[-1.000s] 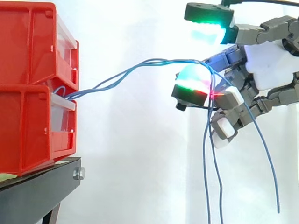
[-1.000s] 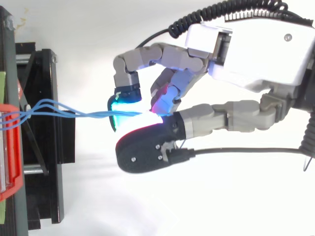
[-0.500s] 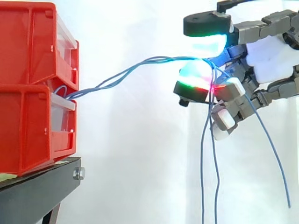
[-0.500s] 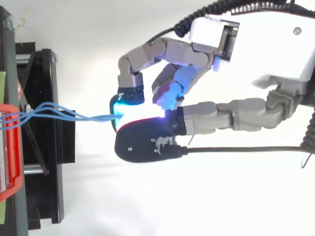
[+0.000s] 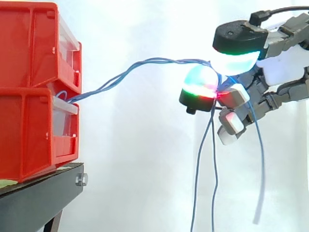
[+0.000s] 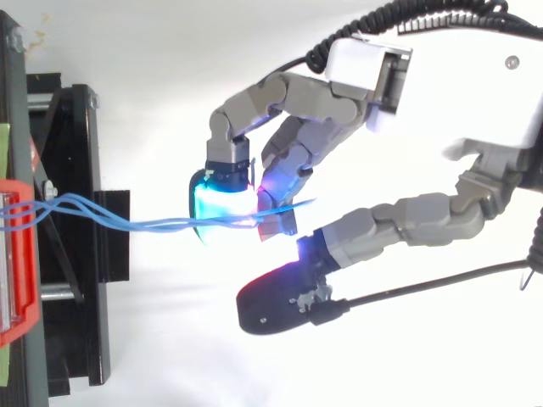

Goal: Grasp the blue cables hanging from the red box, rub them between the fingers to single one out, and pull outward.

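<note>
Side view: thin, limp, probably slippery blue cables (image 5: 159,61) are strung from the red box (image 5: 29,92) and pinched at right between curled fingers of the hand (image 5: 280,66), where hold is best taken.

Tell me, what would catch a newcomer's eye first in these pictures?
The robot hand on the right, its fingertips glowing green, cyan and red. A bundle of blue cables stretches from the stacked red bins on the left across to its curled fingers, then dangles loose beneath the hand.
</note>
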You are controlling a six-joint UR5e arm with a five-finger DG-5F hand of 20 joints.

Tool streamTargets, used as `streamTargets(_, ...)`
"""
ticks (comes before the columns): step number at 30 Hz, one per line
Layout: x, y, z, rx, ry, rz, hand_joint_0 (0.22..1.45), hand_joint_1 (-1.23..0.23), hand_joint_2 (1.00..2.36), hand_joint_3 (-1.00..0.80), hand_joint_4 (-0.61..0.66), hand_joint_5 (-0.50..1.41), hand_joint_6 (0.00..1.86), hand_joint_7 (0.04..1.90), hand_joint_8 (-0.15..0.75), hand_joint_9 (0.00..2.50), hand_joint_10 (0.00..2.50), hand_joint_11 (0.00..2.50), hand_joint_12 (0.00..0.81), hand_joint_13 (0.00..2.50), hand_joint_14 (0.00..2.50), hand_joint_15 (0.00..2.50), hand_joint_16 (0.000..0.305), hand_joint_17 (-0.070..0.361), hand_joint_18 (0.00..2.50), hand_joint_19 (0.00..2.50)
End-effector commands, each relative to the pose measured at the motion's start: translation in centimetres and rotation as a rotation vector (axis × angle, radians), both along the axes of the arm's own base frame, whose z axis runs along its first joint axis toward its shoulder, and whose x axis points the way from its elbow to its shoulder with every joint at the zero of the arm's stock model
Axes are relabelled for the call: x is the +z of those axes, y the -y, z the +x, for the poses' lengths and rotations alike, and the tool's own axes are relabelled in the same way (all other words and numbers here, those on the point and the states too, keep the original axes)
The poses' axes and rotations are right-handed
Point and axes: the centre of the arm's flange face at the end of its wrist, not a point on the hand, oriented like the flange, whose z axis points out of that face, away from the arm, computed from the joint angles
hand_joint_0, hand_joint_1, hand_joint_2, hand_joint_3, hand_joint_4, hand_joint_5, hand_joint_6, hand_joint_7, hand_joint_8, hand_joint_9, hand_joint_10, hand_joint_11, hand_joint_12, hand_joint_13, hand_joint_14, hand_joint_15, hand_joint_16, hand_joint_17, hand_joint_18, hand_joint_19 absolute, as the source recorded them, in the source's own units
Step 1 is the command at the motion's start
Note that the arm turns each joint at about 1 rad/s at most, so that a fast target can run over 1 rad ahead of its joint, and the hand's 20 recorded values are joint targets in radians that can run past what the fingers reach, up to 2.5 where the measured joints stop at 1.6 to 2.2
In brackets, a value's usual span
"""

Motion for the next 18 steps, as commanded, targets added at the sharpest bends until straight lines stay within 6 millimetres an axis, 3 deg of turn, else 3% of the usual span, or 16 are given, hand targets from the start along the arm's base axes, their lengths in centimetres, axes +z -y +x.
streamTargets(1,0.00,-0.09,0.01,0.001,0.000,0.000,0.65,-0.84,1.00,-0.50,0.13,-0.18,0.84,1.00,0.260,1.02,0.03,0.98,0.375,0.76,0.03,0.70,0.052,0.116,0.50,0.58)
streamTargets(3,0.00,-0.09,0.01,0.001,0.000,0.000,0.62,-0.83,1.00,-0.50,0.14,-0.18,0.84,1.00,0.262,1.02,0.03,0.97,0.375,0.76,0.03,0.70,0.052,0.116,0.50,0.59)
streamTargets(8,0.00,-0.08,0.00,0.000,0.000,-0.002,0.47,-0.64,1.00,-0.50,0.15,-0.16,0.82,1.00,0.297,1.09,0.03,0.94,0.418,0.81,0.03,0.70,0.059,0.132,0.55,0.59)
streamTargets(11,0.00,-0.17,0.01,0.000,0.000,-0.002,0.46,-0.51,1.00,-0.50,0.13,-0.15,0.81,1.03,0.302,1.13,0.03,0.92,0.419,0.82,0.03,0.71,0.059,0.133,0.57,0.60)
streamTargets(13,0.00,-0.06,0.00,-0.002,0.000,-0.001,0.55,-0.43,1.00,-0.50,0.10,-0.15,0.79,1.15,0.278,1.13,0.03,0.96,0.392,0.81,0.03,0.71,0.053,0.119,0.53,0.63)
streamTargets(18,0.00,0.02,0.00,-0.001,0.000,0.001,0.59,-0.54,1.02,-0.24,0.13,-0.18,0.87,1.14,0.283,1.12,0.03,1.08,0.393,0.83,0.03,0.75,0.052,0.117,0.54,0.64)
